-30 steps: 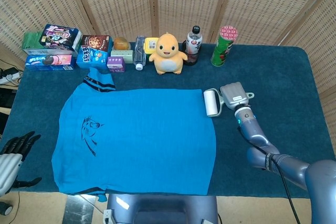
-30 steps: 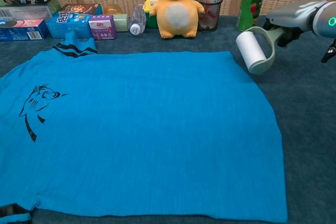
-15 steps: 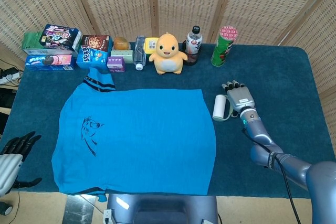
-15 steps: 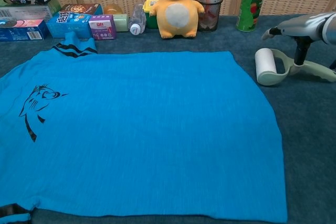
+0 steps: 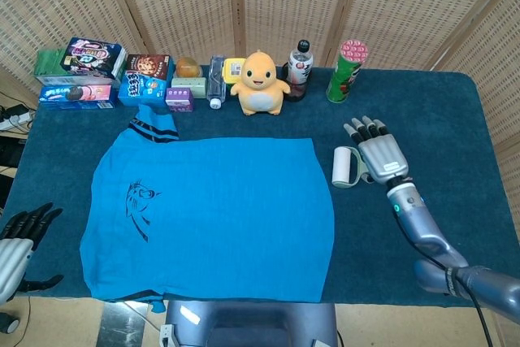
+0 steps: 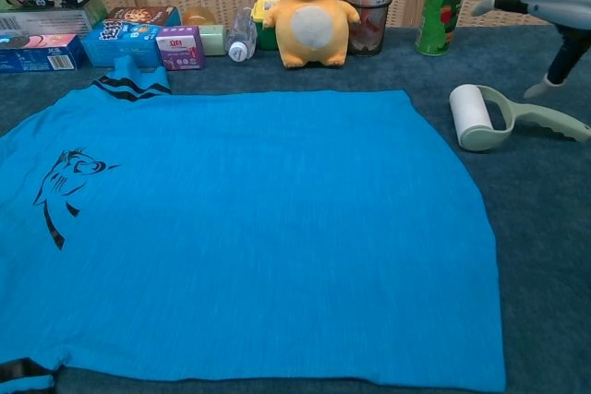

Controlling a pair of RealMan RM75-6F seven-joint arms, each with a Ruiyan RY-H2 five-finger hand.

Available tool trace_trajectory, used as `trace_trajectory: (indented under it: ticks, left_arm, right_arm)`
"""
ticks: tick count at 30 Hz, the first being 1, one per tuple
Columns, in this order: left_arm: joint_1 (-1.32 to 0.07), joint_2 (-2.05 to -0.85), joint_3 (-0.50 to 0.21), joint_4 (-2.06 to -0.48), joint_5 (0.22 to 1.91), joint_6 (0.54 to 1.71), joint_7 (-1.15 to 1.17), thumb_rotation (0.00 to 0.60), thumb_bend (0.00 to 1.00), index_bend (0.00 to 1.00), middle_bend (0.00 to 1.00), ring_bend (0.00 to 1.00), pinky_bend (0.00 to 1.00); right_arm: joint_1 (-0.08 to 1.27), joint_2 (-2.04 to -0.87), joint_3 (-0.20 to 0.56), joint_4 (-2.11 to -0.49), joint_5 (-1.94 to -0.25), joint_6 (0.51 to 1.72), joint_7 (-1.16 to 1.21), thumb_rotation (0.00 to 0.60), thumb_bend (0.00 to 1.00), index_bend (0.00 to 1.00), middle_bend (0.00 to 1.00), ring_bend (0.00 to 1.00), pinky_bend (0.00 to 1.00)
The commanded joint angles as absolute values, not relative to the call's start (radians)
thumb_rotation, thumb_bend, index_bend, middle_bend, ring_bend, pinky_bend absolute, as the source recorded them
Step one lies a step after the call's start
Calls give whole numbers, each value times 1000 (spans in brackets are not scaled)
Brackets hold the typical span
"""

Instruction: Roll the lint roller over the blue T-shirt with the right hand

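**Lint roller lies on the table beside the shirt, right hand lifted above it**

At the far left edge of the head view, the left hand (image 5: 23,237) hovers above the table with its dark fingers spread, holding nothing. Along the back of the blue-carpeted table (image 5: 455,111) runs a row of goods: stacked snack boxes (image 5: 81,71), a cookie box (image 5: 146,77), a small purple box (image 5: 179,98), a clear bottle (image 5: 216,81), a yellow plush toy (image 5: 261,81), a drink bottle (image 5: 300,67) and a green chip can (image 5: 347,70).

The blue T-shirt (image 5: 211,213) lies flat across the middle of the table, a striped sleeve toward the boxes, a dark print on its left part.

Just beside the shirt's right edge — off the fabric — the lint roller (image 6: 476,115) rests on the table, white roll nearest the shirt, pale green handle (image 6: 549,122) pointing right. The right hand (image 5: 380,154) hovers over the handle with fingers extended and apart, gripping nothing — the chest view shows clear space between it and the roller.
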State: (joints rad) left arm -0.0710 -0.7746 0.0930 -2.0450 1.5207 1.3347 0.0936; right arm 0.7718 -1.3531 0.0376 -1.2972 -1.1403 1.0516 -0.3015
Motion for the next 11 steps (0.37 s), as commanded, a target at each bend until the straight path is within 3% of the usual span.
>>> trace_trajectory:
  ticks: [1, 11]
  left_arm:
    - [-61, -782, 93, -2046, 1523, 1352, 107, 600, 113, 0, 0, 0, 0]
    - [-38, -784, 99, -2048, 1550, 1392, 119, 600, 114, 0, 0, 0, 0]
  right_arm:
    - [636, -1328, -26, -1281, -1325, 1239, -150, 600, 0, 6, 0, 0, 100]
    - [480, -1312, -61, -1306, -1409, 1397, -81, 600, 0, 45, 8, 0, 100]
